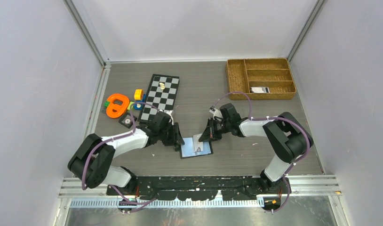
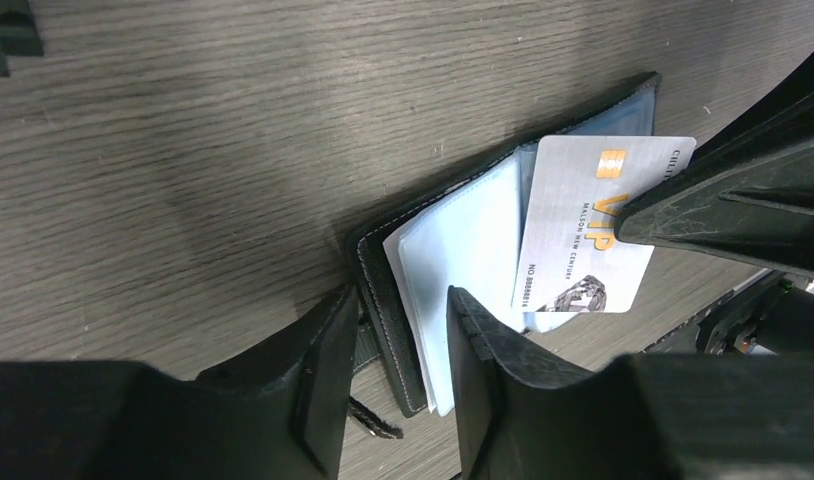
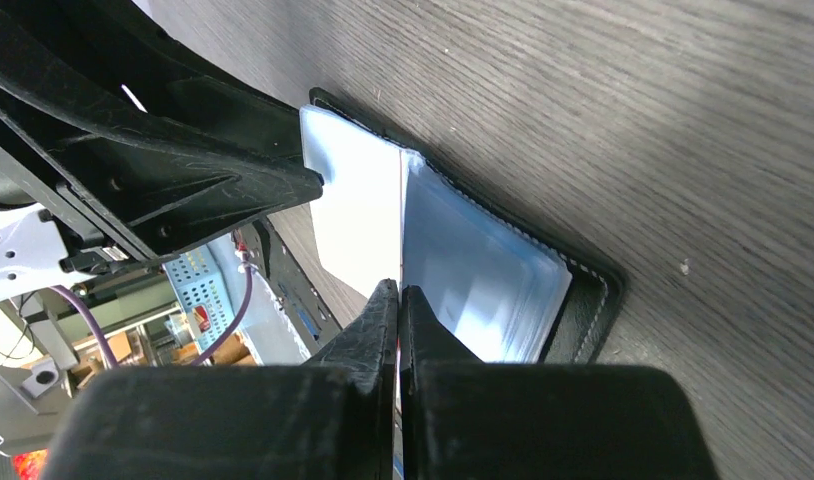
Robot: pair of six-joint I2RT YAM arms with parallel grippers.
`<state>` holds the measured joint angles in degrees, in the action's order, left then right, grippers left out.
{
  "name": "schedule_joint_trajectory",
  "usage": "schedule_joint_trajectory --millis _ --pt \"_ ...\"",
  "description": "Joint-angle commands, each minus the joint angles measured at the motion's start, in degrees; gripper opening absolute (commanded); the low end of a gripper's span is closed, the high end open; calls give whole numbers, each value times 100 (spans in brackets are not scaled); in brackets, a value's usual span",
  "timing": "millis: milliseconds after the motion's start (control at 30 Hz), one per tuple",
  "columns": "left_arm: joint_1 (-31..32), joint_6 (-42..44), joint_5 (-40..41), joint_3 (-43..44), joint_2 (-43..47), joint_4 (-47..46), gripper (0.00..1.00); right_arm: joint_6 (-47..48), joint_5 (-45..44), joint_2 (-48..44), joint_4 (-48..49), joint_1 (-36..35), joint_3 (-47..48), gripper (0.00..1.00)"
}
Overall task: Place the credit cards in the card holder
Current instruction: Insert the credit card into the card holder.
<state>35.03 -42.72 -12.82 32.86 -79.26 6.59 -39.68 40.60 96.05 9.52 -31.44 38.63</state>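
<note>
black card holder (image 2: 378, 290), pale blue inside; silver card (image 2: 583, 230); black-and-white checkered chessboard (image 1: 162, 93).

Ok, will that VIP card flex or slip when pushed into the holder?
Probably stiff: pinched by the right hand, the card juts out flat. Its smooth face may slip. Thin sleeves in the card holder will likely bend first.

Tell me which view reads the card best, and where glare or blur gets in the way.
Left wrist: sharpest, the card shows legible print in even light. Right wrist: pale sleeves of the wallet are partly washed out by glare, and the lower-left background is blurred. Top: evenly lit, but both are too small for detail.
</note>
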Motion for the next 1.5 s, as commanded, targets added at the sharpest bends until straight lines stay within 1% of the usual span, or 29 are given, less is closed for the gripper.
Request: schedule_joint_trajectory --millis 0,300,433,467,533,867,1033,1267,1467 --pt "85 250 383 11 -287 268 38 -154 163 101 451 -54 -82 1" --pt "167 285 468 78 -535 308 27 -293 165 206 617 -69 -175 1" --pt "184 298 523 100 -566 368 22 -295 98 171 471 -73 -221 1" --pt "192 306 528 102 -578 374 18 -294 60 161 396 -74 -231 1" --pt "190 308 530 100 -592 380 15 -307 -29 138 230 -78 -231 0" --pt "215 307 526 111 -624 370 9 -388 -239 -275 -133 -109 -304 0" --pt "232 308 526 89 -613 374 7 -455 -300 -376 -374 -136 -294 0" --pt "233 308 522 51 -569 336 6 -558 -389 -352 -342 -252 -388 0" --pt "233 298 474 27 -571 284 5 -681 -441 -236 -134 -278 -456 0"
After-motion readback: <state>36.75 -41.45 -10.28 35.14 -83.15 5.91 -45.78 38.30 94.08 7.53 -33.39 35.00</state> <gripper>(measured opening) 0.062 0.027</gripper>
